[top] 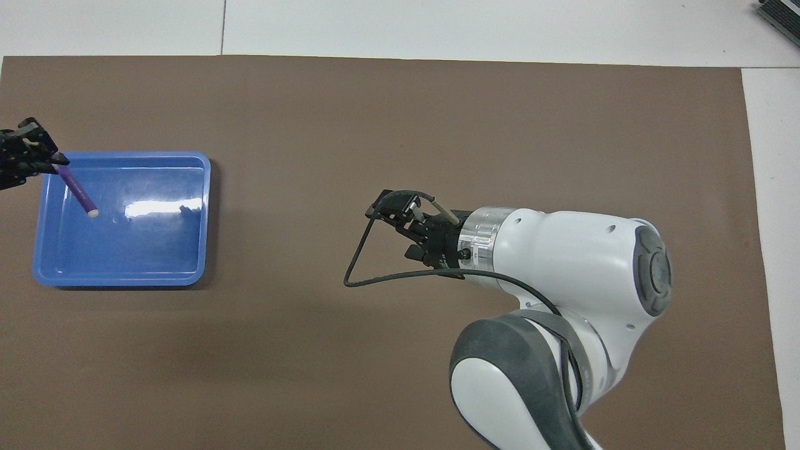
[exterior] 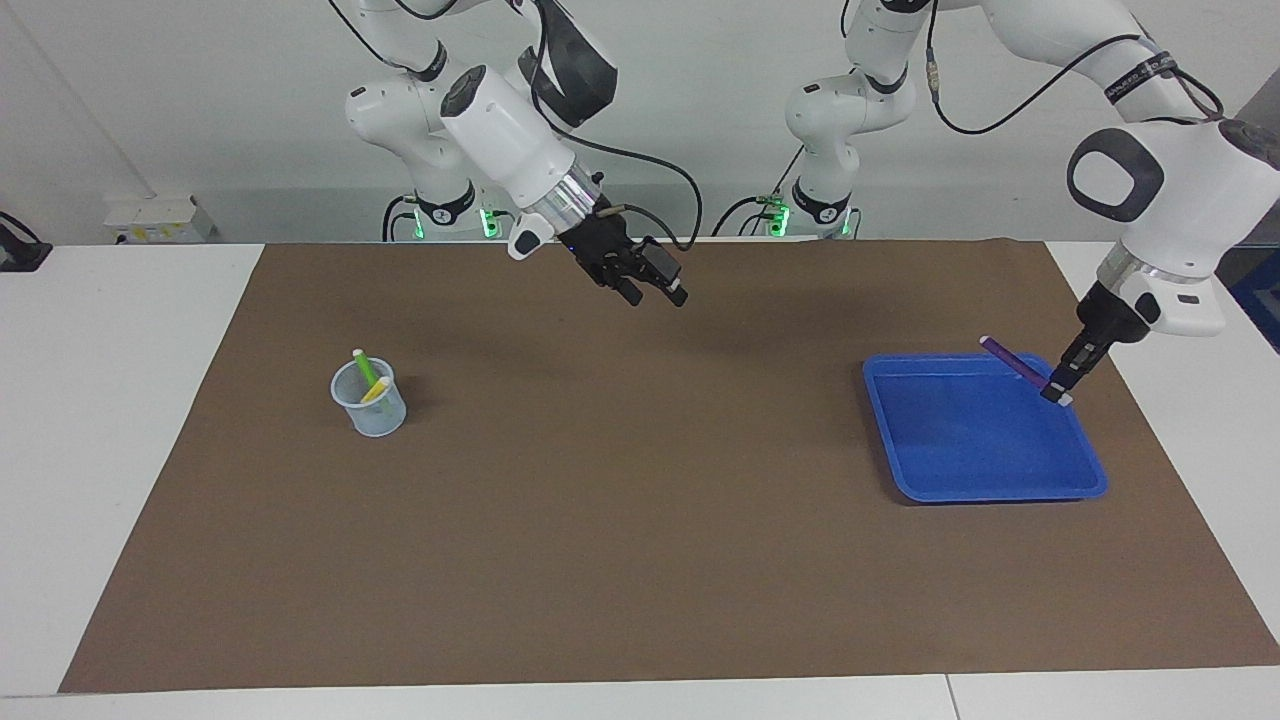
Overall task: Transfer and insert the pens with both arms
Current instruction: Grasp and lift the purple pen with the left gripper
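Left gripper [exterior: 1058, 388] jaws pinch the slim purple pen [exterior: 1012, 360] above the glossy blue tray [exterior: 985, 480]; right gripper [exterior: 652, 291] looks spread, holding nothing.

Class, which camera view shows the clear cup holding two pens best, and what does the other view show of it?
The facing view. There the clear cup stands on the brown mat toward the right arm's end of the table, with the green pen and yellow pen leaning inside. The overhead view shows nothing of it: the right arm fills that area.
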